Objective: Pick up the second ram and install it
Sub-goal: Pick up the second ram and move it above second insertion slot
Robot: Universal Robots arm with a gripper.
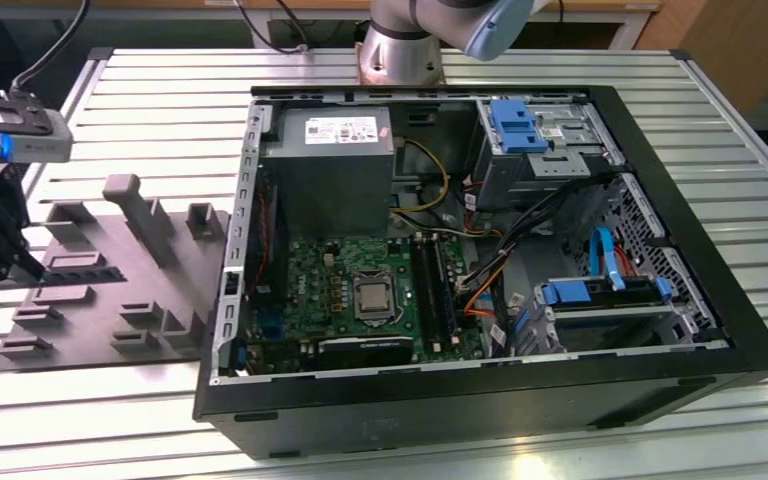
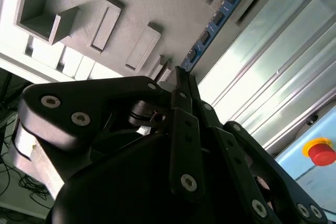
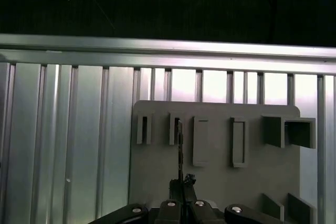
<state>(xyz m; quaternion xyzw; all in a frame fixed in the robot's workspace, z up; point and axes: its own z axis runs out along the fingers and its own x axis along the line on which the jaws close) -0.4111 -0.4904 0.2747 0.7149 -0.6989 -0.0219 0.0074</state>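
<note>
- The gripper (image 1: 17, 265) stood at the far edge of the exterior view's left, low over the grey fixture block (image 1: 117, 300). The open computer case (image 1: 491, 410) lay on the block's other side, toward the exterior view's right, well apart from the gripper.
- In the first wrist view the fixture block (image 3: 215, 182) sat near the rim of the table (image 3: 63, 129). Darkness lay beyond that rim, and bare slats ran free beside the block.
- The gripper's (image 2: 181, 74) fingers were pressed together, pinching the near end of the second ram (image 2: 215, 22).
- The second ram (image 1: 84, 265) was held on edge above the fixture block, its far part free of the upright slots (image 2: 247, 3).
- In the second wrist view it looked long and thin, blue-green with small dark chips. Seen edge-on in the first wrist view (image 3: 180, 145), it was a mere dark line.
- The table (image 1: 157, 90) was ribbed aluminium, brightly reflecting. In the second wrist view a red button (image 2: 321, 153) on a pale blue surface showed past the slats.
</note>
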